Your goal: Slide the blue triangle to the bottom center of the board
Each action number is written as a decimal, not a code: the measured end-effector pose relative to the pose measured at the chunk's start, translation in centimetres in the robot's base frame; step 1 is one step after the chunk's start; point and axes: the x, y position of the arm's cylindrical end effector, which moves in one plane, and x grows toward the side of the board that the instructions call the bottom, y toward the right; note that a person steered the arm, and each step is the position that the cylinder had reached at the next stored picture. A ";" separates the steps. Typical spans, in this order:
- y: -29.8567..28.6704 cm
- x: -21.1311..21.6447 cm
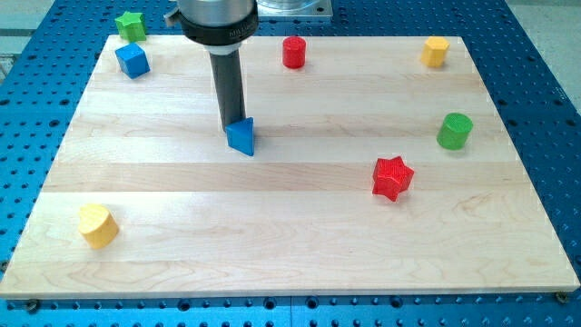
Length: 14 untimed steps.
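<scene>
My tip [231, 128], a bare rod holding nothing, stood against the upper-left edge of the blue triangle [242, 137]. That block sat left of centre in the board's [290, 236] upper half, well apart from the red star [392, 176] and yellow block [97, 224].

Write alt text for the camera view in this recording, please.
My tip touches the top edge of the blue triangle on a wooden board; around them lie a red star, green cylinder and yellow block.
</scene>
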 end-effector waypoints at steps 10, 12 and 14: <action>2.9 5.4; 2.9 9.7; 2.9 9.5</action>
